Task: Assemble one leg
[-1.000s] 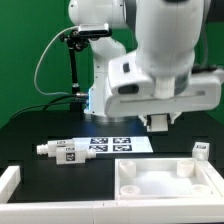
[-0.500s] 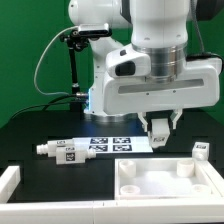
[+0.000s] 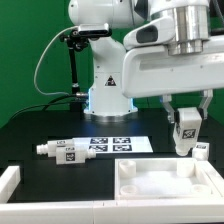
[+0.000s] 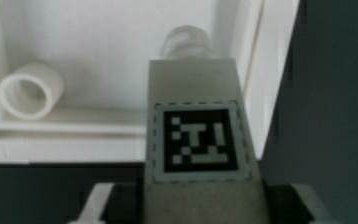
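My gripper (image 3: 187,118) is shut on a leg (image 3: 186,134), a stubby white post with a black-and-white tag, and holds it upright in the air above the table's right side. In the wrist view the held leg (image 4: 197,120) fills the middle, with a finger (image 4: 108,203) on either side of it. A second leg (image 3: 62,151) lies on its side at the exterior view's left. A third leg (image 3: 203,152) lies on its side just below and right of the held one. The white tray-shaped part (image 3: 128,180) lies in front; its rim (image 4: 87,130) and a round socket post (image 4: 28,93) show in the wrist view.
The marker board (image 3: 118,143) lies flat on the black table behind the tray-shaped part. A white raised piece (image 3: 9,184) sits at the front left corner. The robot base (image 3: 108,85) and a black stand with cables (image 3: 76,60) are at the back.
My gripper has moved toward the exterior view's right with the leg in it, from above the marker board's right end to beside the leg lying at the right.
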`<move>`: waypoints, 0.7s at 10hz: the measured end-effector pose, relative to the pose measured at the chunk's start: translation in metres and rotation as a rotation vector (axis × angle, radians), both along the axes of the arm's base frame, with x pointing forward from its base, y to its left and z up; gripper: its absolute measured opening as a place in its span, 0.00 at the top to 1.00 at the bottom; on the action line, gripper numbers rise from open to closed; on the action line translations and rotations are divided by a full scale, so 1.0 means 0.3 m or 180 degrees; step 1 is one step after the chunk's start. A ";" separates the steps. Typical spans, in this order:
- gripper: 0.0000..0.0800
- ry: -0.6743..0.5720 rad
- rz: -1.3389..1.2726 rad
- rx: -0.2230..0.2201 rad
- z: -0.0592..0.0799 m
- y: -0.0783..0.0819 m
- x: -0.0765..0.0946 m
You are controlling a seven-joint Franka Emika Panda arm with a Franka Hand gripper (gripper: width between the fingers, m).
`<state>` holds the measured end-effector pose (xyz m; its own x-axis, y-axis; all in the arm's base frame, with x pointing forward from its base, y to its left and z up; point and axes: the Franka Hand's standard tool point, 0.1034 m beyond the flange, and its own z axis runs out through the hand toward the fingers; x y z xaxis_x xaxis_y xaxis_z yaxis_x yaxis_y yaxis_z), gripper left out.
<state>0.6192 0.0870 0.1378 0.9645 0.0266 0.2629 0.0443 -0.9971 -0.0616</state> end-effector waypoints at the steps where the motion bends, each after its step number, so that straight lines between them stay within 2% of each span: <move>1: 0.64 -0.0188 -0.0014 -0.0016 -0.011 -0.006 -0.005; 2: 0.64 -0.0285 -0.0019 -0.0021 -0.013 -0.007 -0.005; 3: 0.64 -0.0505 -0.0032 -0.0031 -0.004 -0.011 0.010; 4: 0.64 -0.0796 -0.0032 -0.0057 -0.014 -0.011 0.016; 5: 0.64 -0.0910 -0.0008 -0.0081 -0.055 0.003 0.015; 6: 0.64 -0.0866 0.0002 -0.0083 -0.069 0.009 0.028; 7: 0.64 -0.0898 0.0005 -0.0094 -0.065 0.002 0.055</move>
